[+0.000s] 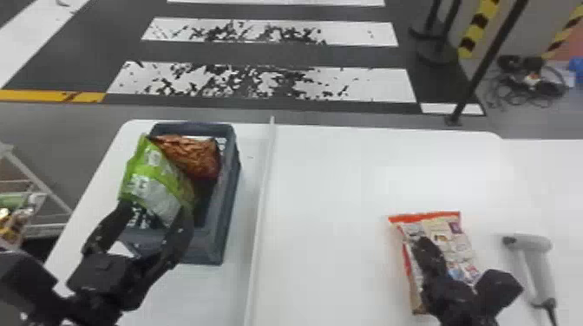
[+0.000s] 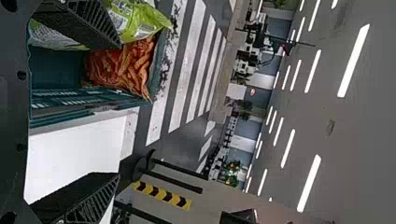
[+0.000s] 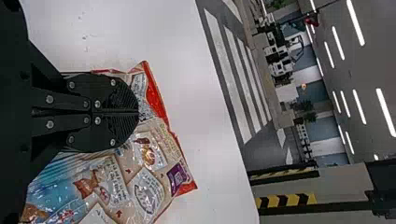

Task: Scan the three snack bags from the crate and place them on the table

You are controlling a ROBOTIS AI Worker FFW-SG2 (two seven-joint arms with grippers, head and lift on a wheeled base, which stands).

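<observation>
"While the left gripper (image 1: 155, 210) hangs with its flat black fingers spread wide, where is the green-and-silver, glossy snack bag (image 1: 158, 182)?"

"Its near end is at the fingertips, between them in the head view. Whether they touch it, I can't tell. It tilts over the left side of the blue-grey plastic crate (image 1: 231, 195)."

"And the red-brown snack bag (image 1: 191, 154)?"

"In the crate, just beyond the green one."

"What about the right gripper (image 1: 423, 243)?"

"Its fingers are pressed together, over the flat red-edged cream snack bag (image 1: 460, 247) on the white table (image 1: 329, 208). Contact there, I can't tell. The pale grey handheld scanner (image 1: 538, 264) lies just right of that bag."
</observation>
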